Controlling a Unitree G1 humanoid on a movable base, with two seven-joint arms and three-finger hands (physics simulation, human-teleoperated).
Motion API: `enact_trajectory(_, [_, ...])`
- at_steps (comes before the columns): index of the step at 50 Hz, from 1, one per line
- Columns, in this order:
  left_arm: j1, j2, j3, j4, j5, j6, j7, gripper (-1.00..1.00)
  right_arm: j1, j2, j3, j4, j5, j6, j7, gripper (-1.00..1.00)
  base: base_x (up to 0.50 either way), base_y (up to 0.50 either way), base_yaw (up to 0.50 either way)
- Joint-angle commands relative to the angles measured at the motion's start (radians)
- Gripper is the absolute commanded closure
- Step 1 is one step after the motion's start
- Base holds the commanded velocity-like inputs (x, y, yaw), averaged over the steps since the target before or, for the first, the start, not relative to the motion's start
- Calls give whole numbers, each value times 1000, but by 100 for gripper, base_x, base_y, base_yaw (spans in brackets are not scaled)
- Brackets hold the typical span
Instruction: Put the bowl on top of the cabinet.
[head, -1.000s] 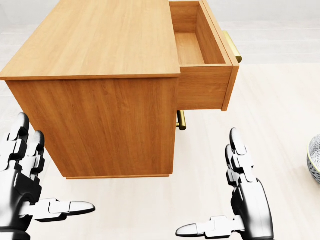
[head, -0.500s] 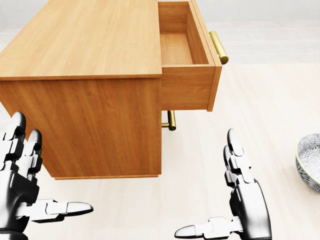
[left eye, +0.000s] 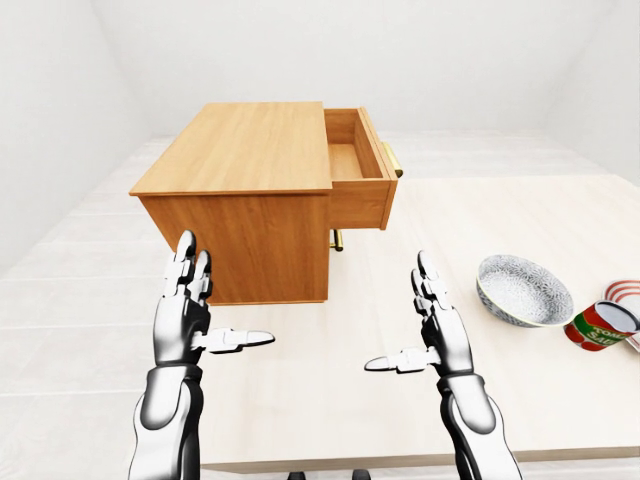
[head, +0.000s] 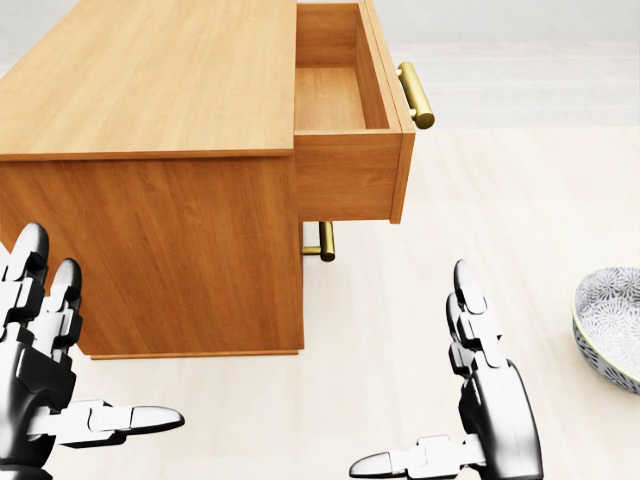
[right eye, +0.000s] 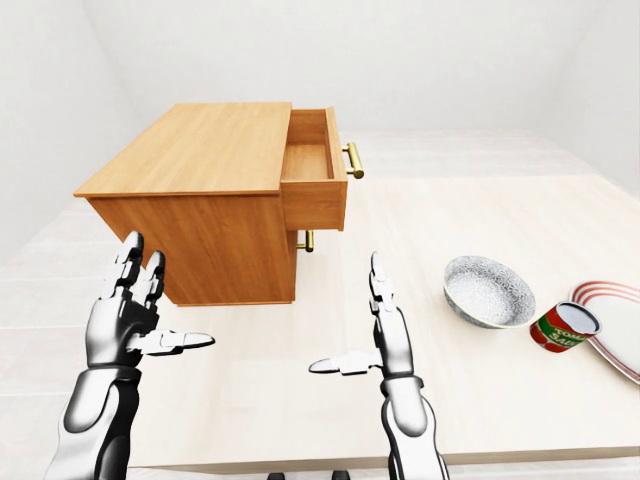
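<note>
Wooden cabinet (head: 150, 90) further left, camera-shifted

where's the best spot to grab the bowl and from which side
Probably the rim of the bowl, on its left edge in the right-eye view, which faces the right hand. The bowl sits upright and open on the table, so one finger could hook inside the rim and the others press the outer wall. The can crowds its right side.
</note>
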Motion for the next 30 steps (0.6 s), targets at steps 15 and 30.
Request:
enact_trajectory(15, [1,0,4,-5,3,0,-2,-100,19,-7,12,-20,-23,-5,9,-100,0,0,0])
enact_trajectory(30, [4,5,4,4,9,0,-15,-100,29,-6,7,-56,-57,-7,0,-100,20,1,0])
